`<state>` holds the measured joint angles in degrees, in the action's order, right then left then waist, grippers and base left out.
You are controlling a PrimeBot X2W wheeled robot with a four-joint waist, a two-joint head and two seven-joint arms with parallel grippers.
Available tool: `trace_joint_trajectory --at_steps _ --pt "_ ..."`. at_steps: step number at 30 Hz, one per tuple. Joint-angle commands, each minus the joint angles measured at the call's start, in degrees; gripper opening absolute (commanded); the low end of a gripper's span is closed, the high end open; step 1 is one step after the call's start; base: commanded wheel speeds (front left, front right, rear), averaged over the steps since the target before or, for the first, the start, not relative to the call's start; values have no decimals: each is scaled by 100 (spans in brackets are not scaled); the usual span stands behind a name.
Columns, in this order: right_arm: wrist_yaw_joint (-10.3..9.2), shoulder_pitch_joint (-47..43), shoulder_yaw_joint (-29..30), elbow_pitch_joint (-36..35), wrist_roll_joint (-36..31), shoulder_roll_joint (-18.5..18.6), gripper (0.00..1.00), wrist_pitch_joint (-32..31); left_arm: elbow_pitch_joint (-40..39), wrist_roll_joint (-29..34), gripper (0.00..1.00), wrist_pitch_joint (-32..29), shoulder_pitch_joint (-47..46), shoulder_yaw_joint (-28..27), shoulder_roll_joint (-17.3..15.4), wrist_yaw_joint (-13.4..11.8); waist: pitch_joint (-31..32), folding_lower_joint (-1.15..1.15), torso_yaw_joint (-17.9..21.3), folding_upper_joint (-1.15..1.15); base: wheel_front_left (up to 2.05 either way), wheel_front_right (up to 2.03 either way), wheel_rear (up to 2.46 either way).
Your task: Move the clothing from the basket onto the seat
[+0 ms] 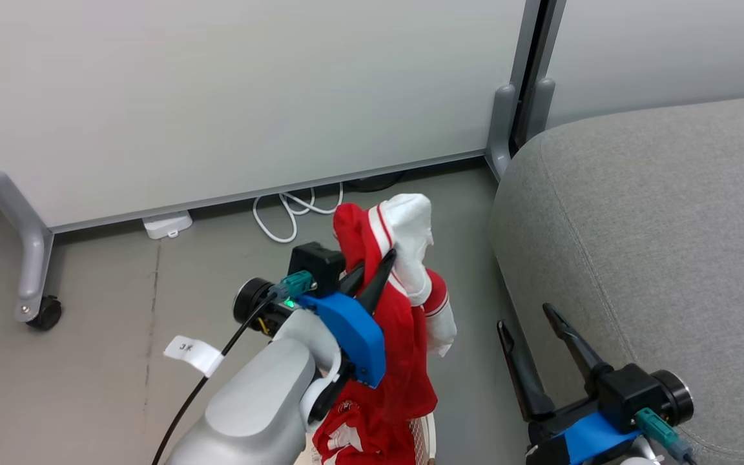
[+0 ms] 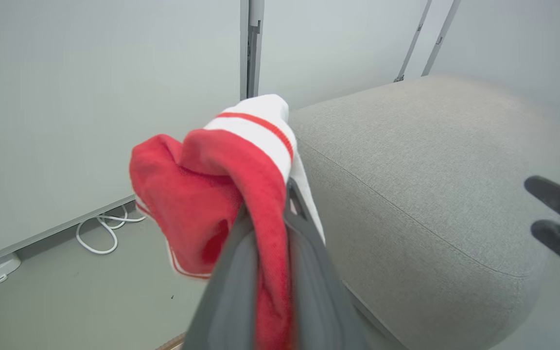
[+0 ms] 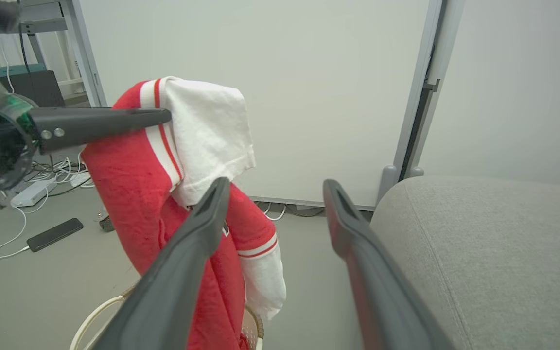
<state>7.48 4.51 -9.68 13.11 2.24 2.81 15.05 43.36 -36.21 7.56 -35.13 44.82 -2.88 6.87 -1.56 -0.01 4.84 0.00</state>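
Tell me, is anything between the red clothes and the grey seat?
Nothing visible blocks it. The left gripper holds the clothing up beside the seat, with bare floor between. The open right gripper hovers near the seat's edge, closer to the robot.

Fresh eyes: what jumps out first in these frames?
A red sports garment with white trim dangles from the left gripper, shut on it, above the cream-white perforated plastic basket. To its right looms the large grey fabric seat, with the open right gripper near its edge.

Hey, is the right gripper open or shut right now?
Open: the right gripper has its two dark fingers spread apart, gripping nothing, beside the seat.
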Motion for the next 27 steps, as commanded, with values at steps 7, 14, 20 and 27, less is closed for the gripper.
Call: trace_joint_trajectory --at_steps 7,14,20,27 --pt "3 17 -113 64 90 15 100 16 -388 -472 0 -129 -473 497 -5 -189 95 1 26 0 0 0 0" --pt "3 83 -172 74 115 14 100 -47 -508 -820 0 -124 -885 885 -4 -383 92 1 14 0 0 0 0" --pt "3 165 -336 110 239 15 100 -110 -454 -1084 0 -23 -1033 1242 -5 -469 87 1 50 0 0 0 0" --pt "3 313 -612 279 430 15 100 -335 -399 -1330 0 69 -1135 1504 -3 -506 81 1 5 0 0 0 0"
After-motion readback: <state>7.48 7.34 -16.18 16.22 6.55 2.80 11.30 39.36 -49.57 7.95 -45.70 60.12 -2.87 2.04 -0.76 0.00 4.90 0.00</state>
